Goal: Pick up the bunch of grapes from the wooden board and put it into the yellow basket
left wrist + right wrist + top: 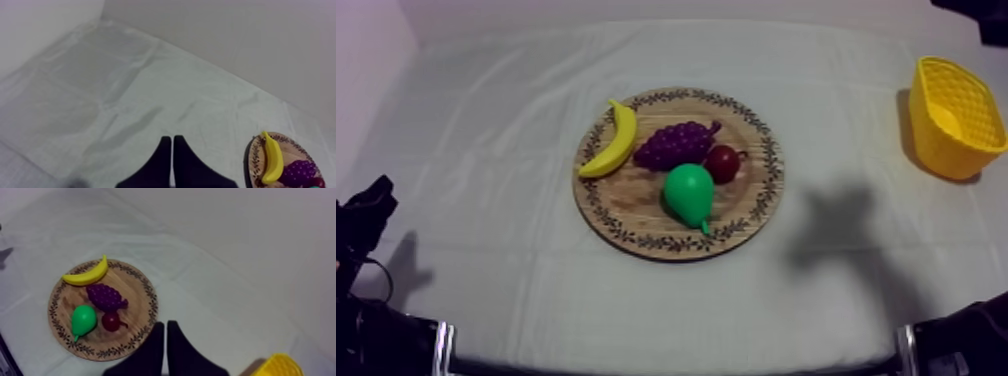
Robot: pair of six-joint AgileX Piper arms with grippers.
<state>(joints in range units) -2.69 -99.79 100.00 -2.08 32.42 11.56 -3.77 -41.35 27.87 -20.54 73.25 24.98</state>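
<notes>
The purple toy bunch of grapes [676, 145] lies near the middle of the round wooden board [626, 205] with a patterned rim, just beside the small red fruit [722, 162]. It looks light, rigid and bumpy, so I would grip across its broad body. The left end effector [172, 140] and right end effector [165, 324] are clenched, empty.

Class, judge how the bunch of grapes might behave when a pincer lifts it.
Probably rigid: the bunch of grapes looks moulded as one piece. Its bumpy surface should aid grip. Lifting may nudge the small red fruit beside it.
</notes>
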